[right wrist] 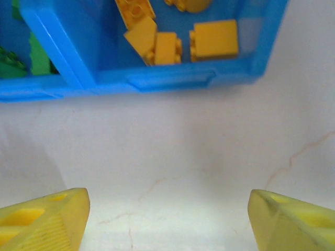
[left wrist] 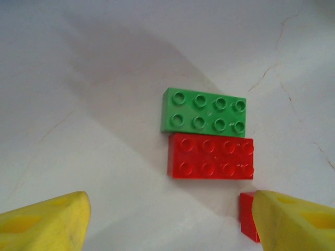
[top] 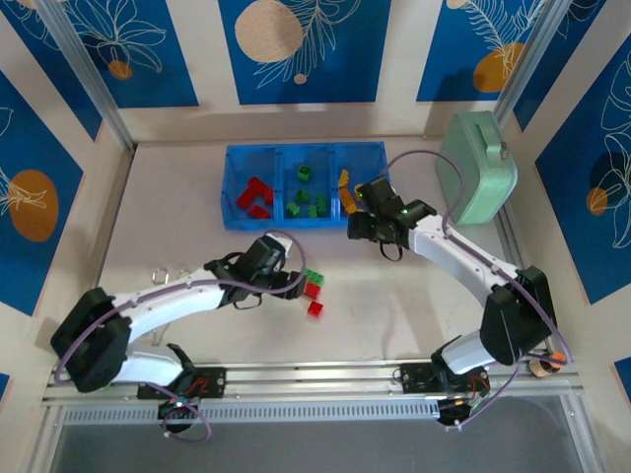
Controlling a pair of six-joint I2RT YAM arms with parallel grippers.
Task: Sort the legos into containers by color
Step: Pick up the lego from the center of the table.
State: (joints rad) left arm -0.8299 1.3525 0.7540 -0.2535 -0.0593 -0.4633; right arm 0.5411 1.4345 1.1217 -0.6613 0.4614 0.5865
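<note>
The left gripper (left wrist: 168,222) spreads empty above a green eight-stud plastic brick (left wrist: 203,112) touching a red eight-stud brick (left wrist: 210,156) — contact plain in its wrist view. Overhead, the translucent blue three-compartment tray (top: 231,192) holds red bricks (top: 256,195) left, green bricks (top: 308,197) middle. The right gripper (right wrist: 167,219) — open, empty — faces yellow-orange bricks (right wrist: 214,39) inside.

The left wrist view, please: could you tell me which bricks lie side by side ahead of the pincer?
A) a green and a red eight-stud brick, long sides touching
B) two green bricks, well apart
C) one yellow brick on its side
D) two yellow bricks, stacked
A: the green brick and the red brick lie studs-up on the table, long sides together, just ahead of the open left pincer.
</note>
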